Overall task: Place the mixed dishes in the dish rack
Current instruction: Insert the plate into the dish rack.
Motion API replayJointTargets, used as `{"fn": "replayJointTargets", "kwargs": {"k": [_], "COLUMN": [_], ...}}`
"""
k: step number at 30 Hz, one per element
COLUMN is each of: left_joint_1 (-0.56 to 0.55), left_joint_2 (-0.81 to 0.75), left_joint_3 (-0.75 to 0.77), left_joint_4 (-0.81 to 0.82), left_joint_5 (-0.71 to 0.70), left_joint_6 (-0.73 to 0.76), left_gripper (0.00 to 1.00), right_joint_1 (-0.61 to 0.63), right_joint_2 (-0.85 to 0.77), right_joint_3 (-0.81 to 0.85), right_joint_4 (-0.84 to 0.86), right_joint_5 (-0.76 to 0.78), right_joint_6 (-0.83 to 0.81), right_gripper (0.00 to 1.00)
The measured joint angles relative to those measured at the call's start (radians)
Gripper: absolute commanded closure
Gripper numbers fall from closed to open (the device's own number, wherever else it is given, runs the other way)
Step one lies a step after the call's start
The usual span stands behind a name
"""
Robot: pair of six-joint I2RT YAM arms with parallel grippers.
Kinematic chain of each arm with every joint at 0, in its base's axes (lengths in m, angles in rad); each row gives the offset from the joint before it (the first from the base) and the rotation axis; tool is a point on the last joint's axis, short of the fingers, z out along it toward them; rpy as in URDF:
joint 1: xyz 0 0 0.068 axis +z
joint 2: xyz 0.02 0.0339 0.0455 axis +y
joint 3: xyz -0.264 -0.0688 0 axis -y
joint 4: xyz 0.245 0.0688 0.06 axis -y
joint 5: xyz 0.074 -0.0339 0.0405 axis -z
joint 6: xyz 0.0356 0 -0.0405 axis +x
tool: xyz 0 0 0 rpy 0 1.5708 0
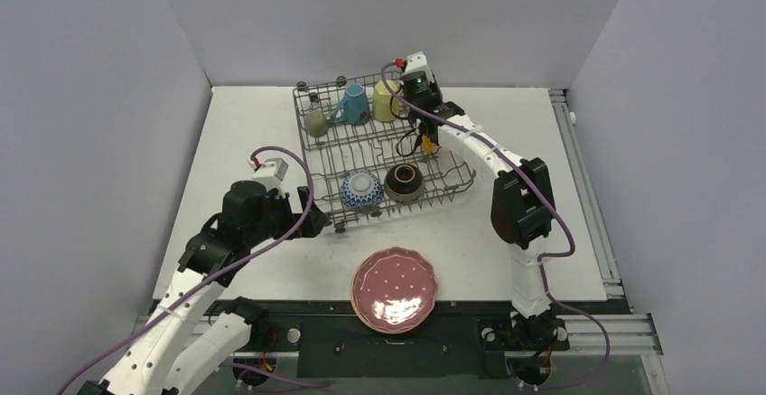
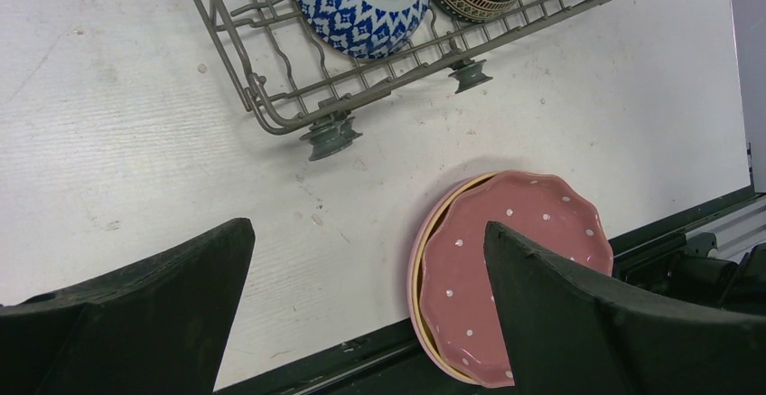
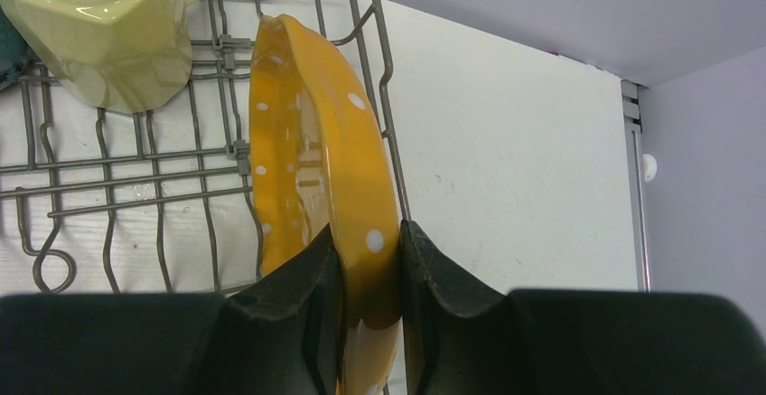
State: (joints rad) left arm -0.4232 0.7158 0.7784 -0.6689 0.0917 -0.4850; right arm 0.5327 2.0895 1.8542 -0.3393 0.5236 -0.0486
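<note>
The right pincer [image 3: 366, 232] grips the orange plate [image 3: 307, 142] on edge at the dish rack's [image 1: 316, 155] far right. Next it likely needs seating between tines, then release. The left pincer [image 2: 366, 232] gapes wide.

The left arm [image 1: 172, 312] and the right arm [image 1: 522, 273] are built of white links joined by bulky black housings. A purple cable [image 1: 310, 192] loops along each. The right wrist carries a white module with a red tip, and a black housing with a green light [image 1: 417, 77]. The left gripper [image 2: 368, 228] and the right gripper [image 3: 368, 228] have matte black, wedge-shaped fingers.
</note>
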Motion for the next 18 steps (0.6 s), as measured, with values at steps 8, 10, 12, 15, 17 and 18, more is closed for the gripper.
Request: {"fn": "replayJointTargets", "kwargs": {"k": [8,10,12,15,17,18], "left_joint_1": [0.003,0.006,0.007,0.008,0.008,0.009], "left_joint_2": [0.001,0.001,0.001,0.002,0.003,0.004], "left_joint_3": [0.000,0.000,0.000,0.000,0.000,0.000], "left_joint_4": [0.000,0.000,0.000,0.000,0.000,0.000], "left_joint_5": [0.004,0.005,0.007,0.011,0.013,0.014], "left_joint_6": [0.000,0.000,0.000,0.000,0.000,0.000], "left_gripper": [0.03,0.03,0.03,0.03,0.03,0.03], "right_joint_1": [-0.001,-0.001,-0.001,0.001,0.003,0.005], "right_joint_2": [0.000,0.000,0.000,-0.001,-0.001,-0.002], "right_joint_3": [-0.047,-0.054,-0.060,-0.071,-0.073,-0.077], "right_joint_4": [0.042,0.055,0.066,0.087,0.092,0.096], "right_joint_5": [0.002,0.005,0.009,0.019,0.024,0.028], "right_joint_6": [0.015,0.015,0.015,0.015,0.016,0.016], "right_gripper": [1.00,1.00,1.00,0.98,0.89,0.86]}}
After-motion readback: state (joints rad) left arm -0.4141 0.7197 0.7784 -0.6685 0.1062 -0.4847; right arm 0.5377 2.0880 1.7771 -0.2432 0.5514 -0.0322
